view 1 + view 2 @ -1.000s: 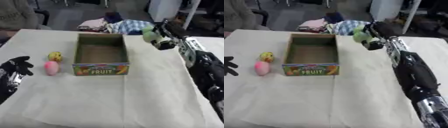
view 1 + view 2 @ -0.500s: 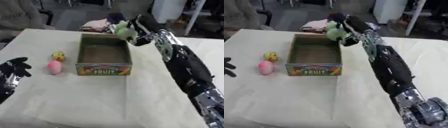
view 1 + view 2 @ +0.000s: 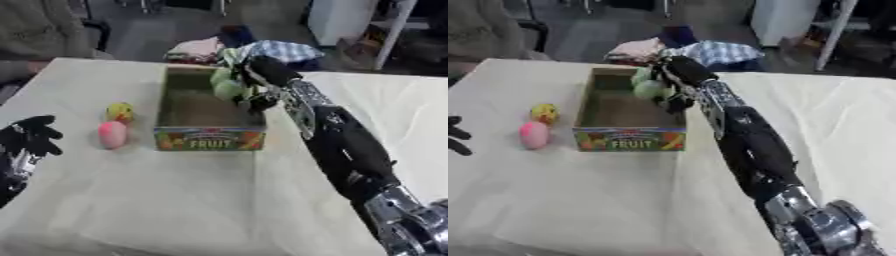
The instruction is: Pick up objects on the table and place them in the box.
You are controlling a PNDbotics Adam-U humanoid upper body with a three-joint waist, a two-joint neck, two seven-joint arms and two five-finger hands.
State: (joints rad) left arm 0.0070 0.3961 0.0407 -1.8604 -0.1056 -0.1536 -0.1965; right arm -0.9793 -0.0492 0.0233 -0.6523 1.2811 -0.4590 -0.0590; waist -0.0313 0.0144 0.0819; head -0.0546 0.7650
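A cardboard box (image 3: 210, 138) with "FRUIT" printed on its front stands open at mid-table. My right hand (image 3: 259, 75) reaches over the box's far right side, fingers curled round a pale green round fruit (image 3: 230, 89) held above the box's inside. Left of the box lie a yellow fruit (image 3: 120, 111) and a pink one (image 3: 112, 134), close together. My left hand (image 3: 28, 140) rests open at the left edge, apart from both fruits.
A pile of folded clothes (image 3: 262, 50) lies just beyond the table's far edge behind the box. The white cloth-covered table (image 3: 175, 200) stretches wide in front of the box. A person sits at the far left corner.
My right arm has swung left from the table's right side, carrying the green fruit from beside the box to over its inside. The left hand stays put.
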